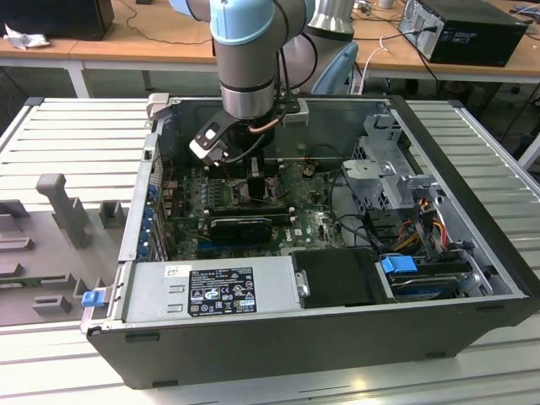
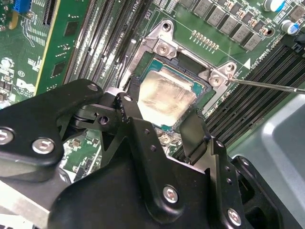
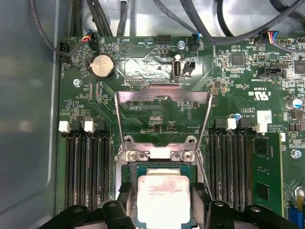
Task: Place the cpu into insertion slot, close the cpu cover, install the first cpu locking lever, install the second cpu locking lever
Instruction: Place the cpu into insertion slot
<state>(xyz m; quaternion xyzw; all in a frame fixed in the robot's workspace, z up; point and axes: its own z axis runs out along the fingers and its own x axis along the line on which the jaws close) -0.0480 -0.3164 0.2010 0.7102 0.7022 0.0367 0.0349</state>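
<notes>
The cpu (image 2: pixel 164 98) is a pale square chip lying flat in the insertion slot (image 2: pixel 206 95), the black-framed socket on the green board. My gripper (image 2: pixel 162 112) stands directly over it, its black fingers (image 2: pixel 131 102) set against two opposite edges of the chip, open around it. In the first wrist view the cpu (image 3: pixel 163 198) sits between the same fingers (image 3: pixel 125 191). The cpu cover (image 3: pixel 163 94), a silver frame with a large window, is swung open and back from its hinge. In the exterior view the gripper (image 1: pixel 253 187) reaches down into the open computer case.
Long black memory slots (image 3: pixel 88 167) flank the socket on both sides. A thin wire lever (image 2: pixel 267 86) juts out from the socket's corner. A black expansion card (image 1: pixel 240 226), cables (image 1: pixel 354 224) and a drive cage (image 1: pixel 392 164) crowd the case around the board.
</notes>
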